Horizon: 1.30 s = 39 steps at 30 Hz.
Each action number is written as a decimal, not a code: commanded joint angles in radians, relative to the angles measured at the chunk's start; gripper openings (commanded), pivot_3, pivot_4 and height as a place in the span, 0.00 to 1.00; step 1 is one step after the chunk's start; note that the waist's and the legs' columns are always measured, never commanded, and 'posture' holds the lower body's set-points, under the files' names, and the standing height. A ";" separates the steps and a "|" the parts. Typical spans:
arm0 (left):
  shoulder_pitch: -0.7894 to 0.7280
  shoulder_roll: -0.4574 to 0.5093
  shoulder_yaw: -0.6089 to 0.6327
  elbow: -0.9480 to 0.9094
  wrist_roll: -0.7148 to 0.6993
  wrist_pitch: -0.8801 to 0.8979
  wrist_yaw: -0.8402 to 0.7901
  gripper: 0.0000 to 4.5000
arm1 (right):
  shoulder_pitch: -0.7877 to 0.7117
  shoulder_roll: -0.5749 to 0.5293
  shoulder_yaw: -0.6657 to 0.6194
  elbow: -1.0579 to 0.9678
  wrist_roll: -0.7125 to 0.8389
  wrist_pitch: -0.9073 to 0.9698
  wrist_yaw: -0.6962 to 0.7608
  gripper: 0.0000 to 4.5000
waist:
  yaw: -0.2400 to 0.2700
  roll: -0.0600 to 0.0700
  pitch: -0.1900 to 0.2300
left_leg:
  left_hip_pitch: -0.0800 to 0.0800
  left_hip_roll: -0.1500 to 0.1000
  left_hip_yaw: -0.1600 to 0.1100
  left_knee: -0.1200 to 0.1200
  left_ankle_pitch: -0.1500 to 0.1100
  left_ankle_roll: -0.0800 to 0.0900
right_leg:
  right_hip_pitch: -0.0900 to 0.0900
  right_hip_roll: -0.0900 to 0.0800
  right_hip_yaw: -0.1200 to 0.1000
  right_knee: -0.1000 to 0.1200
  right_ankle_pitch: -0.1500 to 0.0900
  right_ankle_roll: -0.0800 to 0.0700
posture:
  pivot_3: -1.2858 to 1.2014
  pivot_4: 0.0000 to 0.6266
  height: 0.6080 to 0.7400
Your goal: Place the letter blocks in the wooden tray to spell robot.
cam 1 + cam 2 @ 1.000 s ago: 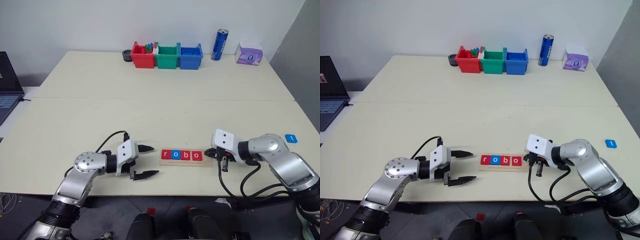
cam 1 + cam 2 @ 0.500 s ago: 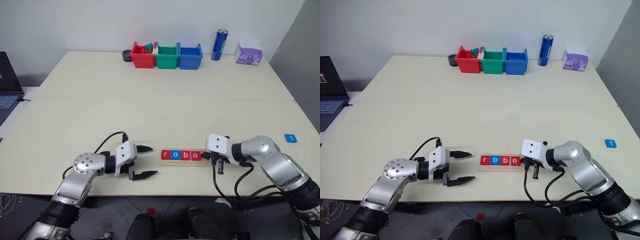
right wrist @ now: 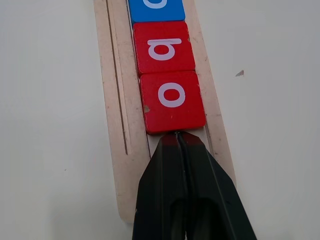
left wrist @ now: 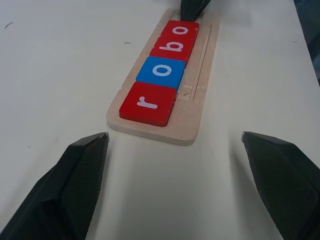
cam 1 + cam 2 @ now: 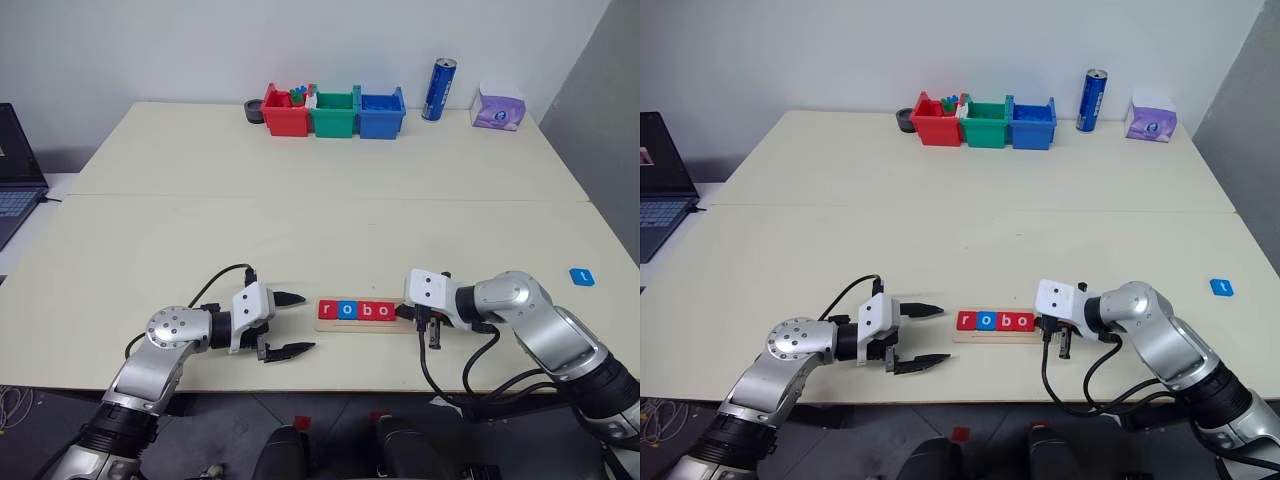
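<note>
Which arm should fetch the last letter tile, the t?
Right, probably. The blue t tile lies far out on the right gripper's side; the left gripper sits beyond the tray's other end.

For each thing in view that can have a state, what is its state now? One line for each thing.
wooden tray: lying flat, four of five places filled, reading "robo".
blue t block: loose on the table, far from the tray.
left gripper: open, empty, beside the tray's r end.
right gripper: shut, holding nothing, tips at the last o block.
can: standing upright.
red bin: holding small pieces.
</note>
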 commanded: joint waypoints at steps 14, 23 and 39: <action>0.002 -0.020 0.003 -0.046 -0.006 -0.004 0.015 1.00 | 0.293 0.200 -0.804 -0.080 0.080 0.131 -0.536 0.86 | 0.004 0.000 -0.001 | -0.001 0.000 0.001 -0.001 0.000 0.000 | 0.000 0.000 0.001 0.000 0.000 0.000 | 0.52 0.24 1.00; -0.031 -0.033 -0.013 -0.008 0.004 -0.021 -0.012 1.00 | 0.275 0.189 -0.954 0.224 0.094 0.048 -0.688 0.99 | -0.003 0.000 -0.001 | 0.001 -0.001 0.005 -0.001 0.000 0.000 | 0.001 0.001 0.003 0.000 0.000 0.000 | 0.52 0.24 1.00; -0.029 -0.035 -0.009 0.014 0.015 -0.043 -0.023 1.00 | -0.015 0.099 -0.887 0.796 0.115 -0.037 -0.724 0.99 | -0.018 0.002 -0.001 | 0.001 -0.001 0.007 -0.002 0.000 0.000 | 0.001 0.001 0.005 0.000 0.000 0.000 | 0.52 0.24 1.00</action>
